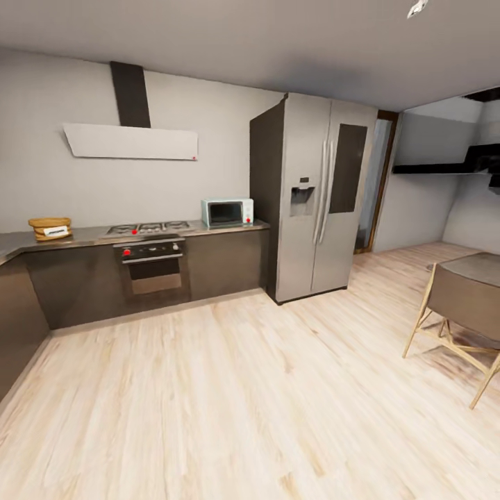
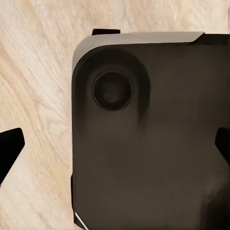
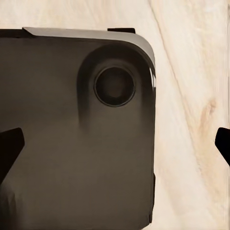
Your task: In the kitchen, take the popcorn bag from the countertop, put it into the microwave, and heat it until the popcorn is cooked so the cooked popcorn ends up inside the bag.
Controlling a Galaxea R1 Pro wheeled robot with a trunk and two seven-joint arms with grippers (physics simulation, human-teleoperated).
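Observation:
Across the kitchen, the tan popcorn bag (image 1: 50, 228) with its white label stands at the far left of the grey countertop (image 1: 90, 237). The mint-blue microwave (image 1: 227, 212) sits at the counter's right end, its dark door closed, next to the fridge. Both are several steps away over wood floor. In the left wrist view my left gripper (image 2: 117, 146) hangs open above the floor and my dark base, its black fingertips (image 2: 10, 148) wide apart. My right gripper (image 3: 116, 146) is open the same way, holding nothing.
A gas hob (image 1: 147, 227) and built-in oven (image 1: 153, 267) lie between bag and microwave. A tall steel fridge (image 1: 316, 198) stands right of the counter. A chair (image 1: 458, 305) and table (image 1: 479, 264) are at right. My dark base (image 2: 153, 143) sits below both grippers.

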